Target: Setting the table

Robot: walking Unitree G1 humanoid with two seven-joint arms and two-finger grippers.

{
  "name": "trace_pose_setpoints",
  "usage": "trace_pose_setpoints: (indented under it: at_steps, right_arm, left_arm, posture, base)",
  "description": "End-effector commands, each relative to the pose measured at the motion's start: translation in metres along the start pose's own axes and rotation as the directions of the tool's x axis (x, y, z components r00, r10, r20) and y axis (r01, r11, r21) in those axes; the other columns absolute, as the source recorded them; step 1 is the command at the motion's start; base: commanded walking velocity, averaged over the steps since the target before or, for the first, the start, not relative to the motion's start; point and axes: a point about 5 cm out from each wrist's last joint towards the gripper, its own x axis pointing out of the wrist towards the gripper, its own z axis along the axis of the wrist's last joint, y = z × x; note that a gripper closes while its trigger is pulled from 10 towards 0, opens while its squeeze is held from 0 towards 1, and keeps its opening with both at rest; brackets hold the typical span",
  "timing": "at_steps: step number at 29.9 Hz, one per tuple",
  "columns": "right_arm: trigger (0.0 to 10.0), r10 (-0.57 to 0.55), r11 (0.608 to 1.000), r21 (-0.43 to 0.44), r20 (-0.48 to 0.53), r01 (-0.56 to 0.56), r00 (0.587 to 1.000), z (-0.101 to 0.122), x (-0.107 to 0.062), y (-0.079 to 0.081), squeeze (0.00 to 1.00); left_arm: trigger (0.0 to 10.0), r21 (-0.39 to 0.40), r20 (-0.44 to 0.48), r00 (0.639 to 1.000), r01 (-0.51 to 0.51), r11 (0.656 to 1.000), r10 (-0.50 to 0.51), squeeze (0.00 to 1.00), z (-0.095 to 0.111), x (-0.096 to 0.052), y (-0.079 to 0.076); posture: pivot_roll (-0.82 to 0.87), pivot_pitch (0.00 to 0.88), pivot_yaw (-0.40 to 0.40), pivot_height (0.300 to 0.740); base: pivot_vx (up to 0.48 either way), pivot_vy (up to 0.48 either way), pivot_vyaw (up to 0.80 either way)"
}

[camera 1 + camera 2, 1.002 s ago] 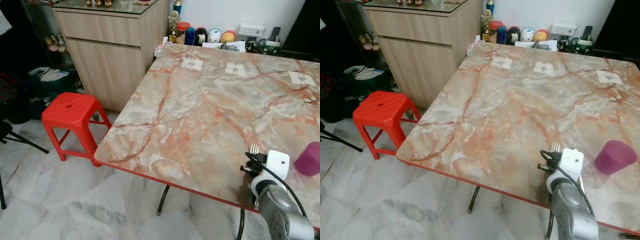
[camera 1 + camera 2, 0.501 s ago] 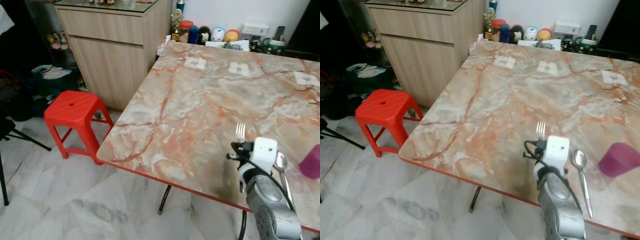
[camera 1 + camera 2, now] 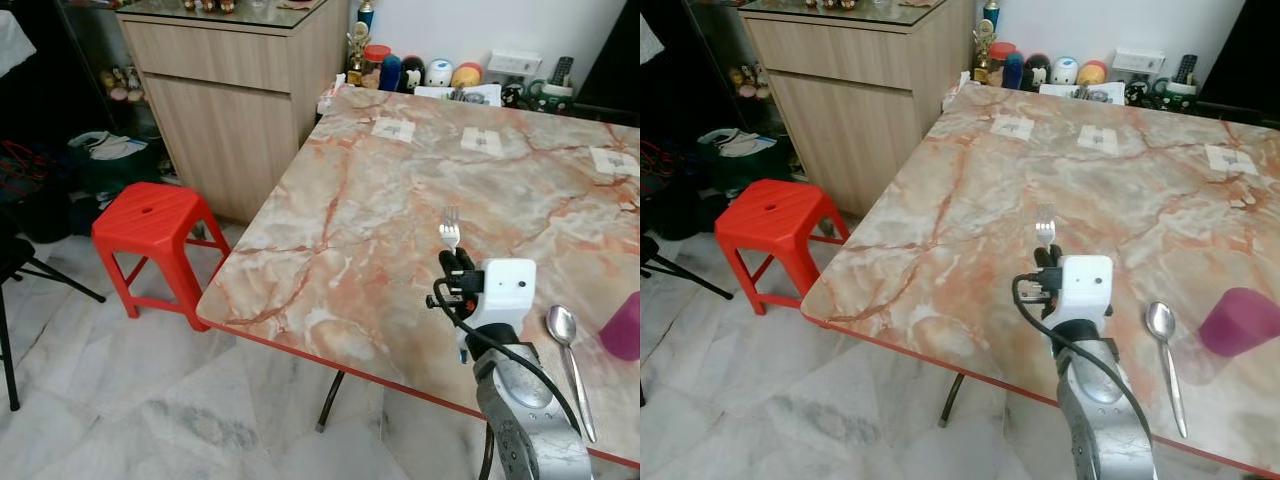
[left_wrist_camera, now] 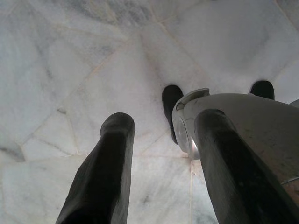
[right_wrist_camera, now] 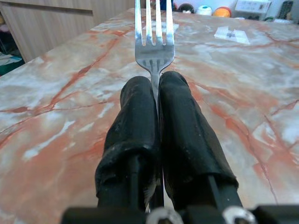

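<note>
The right claw (image 3: 1044, 262) has its fingers pinched tight on a fork (image 5: 154, 35), tines forward toward twelve o'clock, held above the marble surface (image 3: 340, 200). A spoon (image 3: 566, 350) already lies at about three o'clock of the claw, with a purple cup (image 3: 1237, 318) beyond it; I cannot tell what the cup holds. The fork-placing step seems in hand; next it likely needs lowering flat beside the spoon. The left claw (image 4: 159, 163) hangs spread wide over the floor.
</note>
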Motion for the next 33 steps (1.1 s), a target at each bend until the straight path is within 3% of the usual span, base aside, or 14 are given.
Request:
trace_pose_setpoints:
  at_steps: [1, 9, 16, 21, 33]
  right_arm:
    - [10.0, 0.001, 1.0, -0.015, 0.067, 0.0, 0.998, 0.0127, -0.0001, 0.0014, 0.0]
    - [10.0, -0.016, 1.0, -0.016, 0.082, 0.017, 0.996, 0.015, 0.0041, 0.0025, 0.0]
    - [10.0, -0.013, 1.0, -0.018, 0.091, 0.015, 0.996, 0.0164, 0.0053, 0.004, 0.0]
    - [10.0, -0.019, 0.999, -0.036, 0.098, 0.022, 0.995, 0.0172, 0.0062, 0.0015, 0.0]
    - [10.0, -0.044, 0.998, -0.043, 0.096, 0.048, 0.994, 0.0172, 0.009, -0.0041, 0.0]
  left_arm:
    - [10.0, -0.011, -0.035, 0.999, 0.016, 1.0, -0.016, 0.0, -0.0088, -0.0018, -0.0043]
    - [10.0, -0.024, -0.03, 1.0, 0.008, 1.0, -0.008, 0.0, -0.0075, -0.0011, -0.0064]
    - [10.0, -0.015, -0.025, 1.0, 0.01, 1.0, -0.011, 0.0, -0.0064, -0.0005, -0.0091]
    - [10.0, -0.005, -0.025, 1.0, 0.009, 1.0, -0.01, 0.0, -0.0063, -0.0005, -0.0092]
    - [10.0, -0.023, -0.027, 1.0, 0.001, 1.0, -0.001, 0.0, -0.0067, -0.0007, -0.007]
  posture:
    - [-0.04, 0.1, -0.026, 0.74]
    - [-0.04, 0.105, -0.034, 0.74]
    - [-0.04, 0.109, -0.036, 0.74]
    - [-0.04, 0.112, -0.037, 0.74]
    - [-0.03, 0.123, -0.035, 0.74]
  base:
    - [0.0, 0.0, 0.0]
    - [0.0, 0.0, -0.13]
    - [0.0, 0.0, -0.78]
    - [0.0, -0.473, -0.78]
    - [0.0, 0.0, -0.78]
